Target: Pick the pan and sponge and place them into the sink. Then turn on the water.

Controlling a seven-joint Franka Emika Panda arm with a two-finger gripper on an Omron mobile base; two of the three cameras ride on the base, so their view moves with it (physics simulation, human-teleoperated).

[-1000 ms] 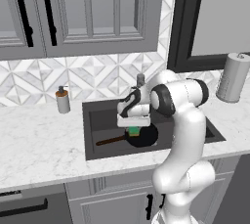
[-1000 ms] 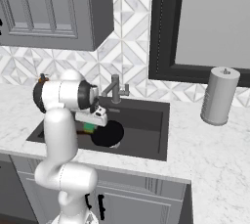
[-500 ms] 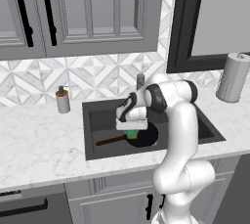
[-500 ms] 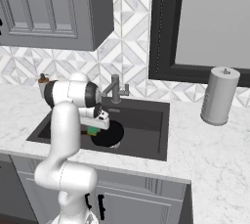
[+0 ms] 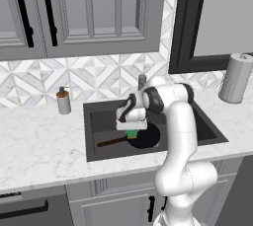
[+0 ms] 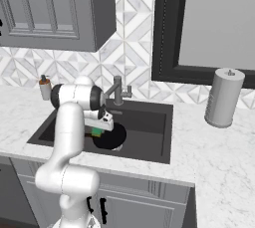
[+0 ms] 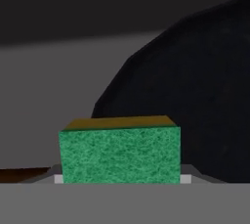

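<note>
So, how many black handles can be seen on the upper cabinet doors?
2, both in the left base view: one near the left edge, the other just right of it. More handles may be hidden.

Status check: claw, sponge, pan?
Claw shut on sponge, low over sink. Pan already in basin. Faucet dry. Nothing blocking.

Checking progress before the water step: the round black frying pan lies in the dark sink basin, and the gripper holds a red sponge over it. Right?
Not quite: the sponge is green, as the hand view shows. The round black frying pan does lie in the dark sink basin, and the gripper holds the sponge over it.
</note>
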